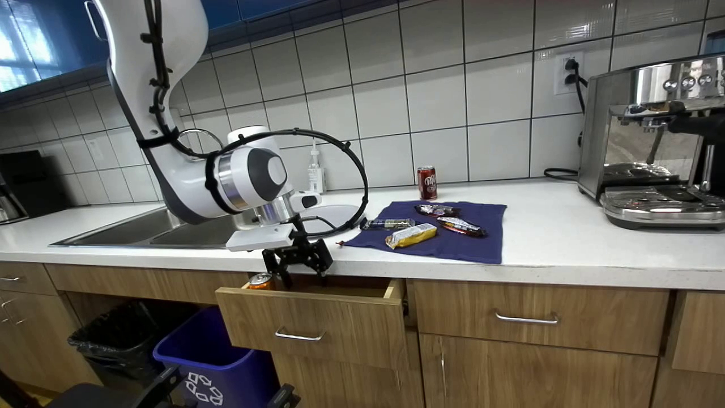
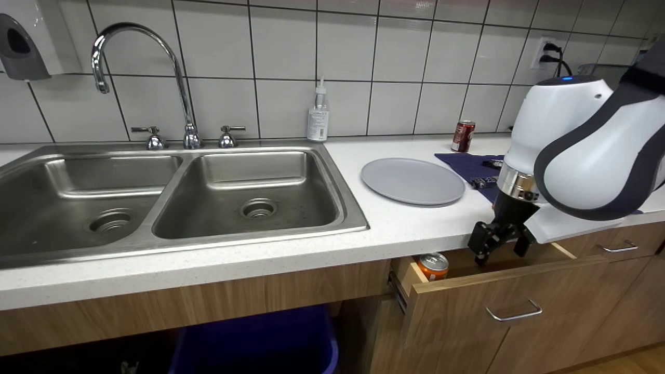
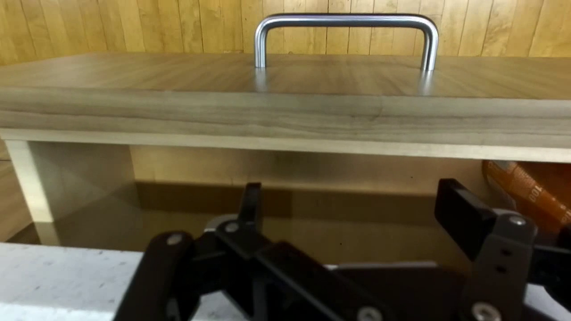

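Drawer [image 1: 362,326] under the counter [image 1: 544,238] is hanging open, and the gripper [image 1: 306,280] is hovering right at its opening with the fingers [image 3: 464,214] pointing down. Jaws are standing wide apart, and in the wrist view the drawer's bottom [image 3: 352,240] is showing between them. I'm honestly struggling to tell whether they're dipping below the rim [image 1: 317,295]. Orange can [image 2: 433,269] is standing inside at the sink [image 2: 350,208] end, near the fingers but apart. Up on the counter, a blue cloth [image 1: 478,246] is lying spread out and holding a yellow-wrapped bar [image 1: 411,236] plus three other wrapped snacks [image 1: 461,226], with a red can [image 1: 427,182] standing by its back edge. A gray plate [image 2: 413,182] is sitting between the cloth and the sink. Pump bottle [image 2: 318,123] is standing over by the tiled wall [image 1: 498,136], and a shiny coffee machine [image 1: 634,190] is sitting on the counter well apart from the gripper. Down low, a blue bin [image 1: 249,374] is sitting beside the cabinet [image 1: 345,379].
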Robot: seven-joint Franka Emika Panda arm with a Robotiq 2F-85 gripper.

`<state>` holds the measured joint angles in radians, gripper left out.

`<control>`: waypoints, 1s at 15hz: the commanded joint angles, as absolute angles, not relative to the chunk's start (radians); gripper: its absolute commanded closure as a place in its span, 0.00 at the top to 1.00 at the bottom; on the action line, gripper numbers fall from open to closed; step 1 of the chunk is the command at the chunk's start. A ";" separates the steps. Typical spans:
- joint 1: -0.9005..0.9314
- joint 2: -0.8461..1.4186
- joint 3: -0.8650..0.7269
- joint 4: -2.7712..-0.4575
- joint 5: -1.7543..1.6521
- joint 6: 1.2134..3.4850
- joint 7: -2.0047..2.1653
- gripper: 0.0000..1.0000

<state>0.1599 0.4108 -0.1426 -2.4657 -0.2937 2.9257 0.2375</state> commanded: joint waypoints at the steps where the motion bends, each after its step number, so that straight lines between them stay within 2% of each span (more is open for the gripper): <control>1: 0.187 0.456 -0.158 -2.435 -0.247 2.944 0.240 1.00; 15: 0.190 0.421 -0.144 -2.512 -0.154 2.945 0.231 1.00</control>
<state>0.1845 0.4584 -0.1443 -2.4569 -0.1854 2.9410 0.2374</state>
